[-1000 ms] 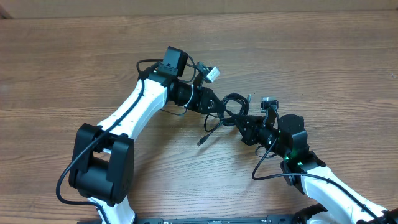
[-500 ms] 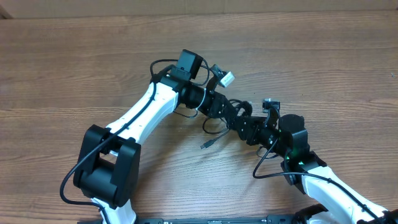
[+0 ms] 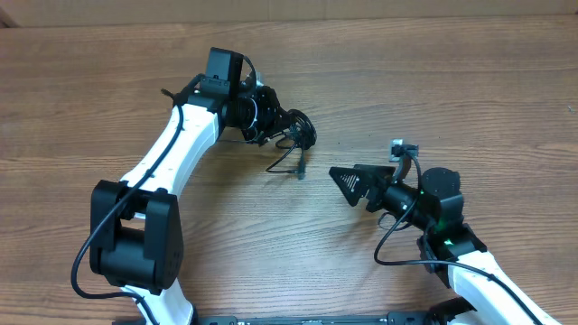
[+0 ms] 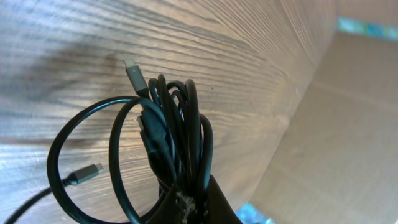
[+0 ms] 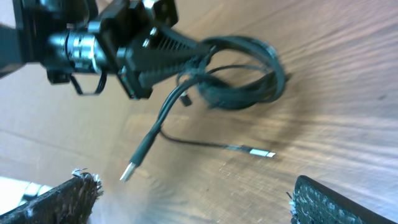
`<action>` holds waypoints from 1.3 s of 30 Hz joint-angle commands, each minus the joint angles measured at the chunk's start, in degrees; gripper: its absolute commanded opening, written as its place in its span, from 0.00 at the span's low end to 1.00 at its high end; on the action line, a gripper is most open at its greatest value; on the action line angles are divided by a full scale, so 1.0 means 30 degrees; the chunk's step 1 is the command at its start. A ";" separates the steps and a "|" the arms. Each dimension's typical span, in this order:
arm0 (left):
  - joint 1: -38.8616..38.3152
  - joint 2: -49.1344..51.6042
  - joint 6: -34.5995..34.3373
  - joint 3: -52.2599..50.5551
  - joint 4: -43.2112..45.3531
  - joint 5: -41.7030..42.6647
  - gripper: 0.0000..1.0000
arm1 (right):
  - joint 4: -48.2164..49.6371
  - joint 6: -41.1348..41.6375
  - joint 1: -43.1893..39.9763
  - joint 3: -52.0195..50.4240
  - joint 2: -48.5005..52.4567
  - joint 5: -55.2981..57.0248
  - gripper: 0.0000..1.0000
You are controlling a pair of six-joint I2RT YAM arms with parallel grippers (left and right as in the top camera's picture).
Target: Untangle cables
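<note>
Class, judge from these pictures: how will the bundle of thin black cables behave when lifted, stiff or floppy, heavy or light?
Probably floppy: the thin black cables hang in loose loops from the left gripper, plug ends trailing. Likely light, since one pinch holds the whole bundle. The loops may snag each other when pulled.

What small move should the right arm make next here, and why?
Probably advance the open, empty right gripper toward the loose plug end trailing from the cables. The left gripper has its fingers shut on the coiled bundle, so drawing one free end out looks like the likeliest way to start separating them.
</note>
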 commanded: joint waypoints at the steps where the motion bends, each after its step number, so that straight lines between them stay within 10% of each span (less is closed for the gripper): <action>1: -0.0867 -0.0503 -0.2805 0.0350 0.0095 -0.0933 0.04 | 0.0153 0.1494 0.1027 0.0146 0.0554 0.0160 1.00; 9: -0.3453 -0.0503 -0.2943 0.0350 0.0102 -0.3592 0.04 | 0.0962 0.7599 0.2047 0.0146 0.1734 0.1552 0.99; 20: -0.5056 -0.0495 -0.5989 0.0350 0.0146 -0.4699 0.04 | 0.0707 0.9173 0.2055 0.0146 0.1734 0.3963 0.58; 34: -0.6754 -0.0503 -1.3726 0.0350 -0.0029 -0.4954 0.04 | -0.0058 0.9063 0.2076 0.0146 0.2841 0.5843 0.61; 39: -0.7286 -0.0503 -1.5708 0.0350 -0.0022 -0.5085 0.04 | -0.0051 0.8990 0.2076 0.0146 0.3118 0.5843 0.30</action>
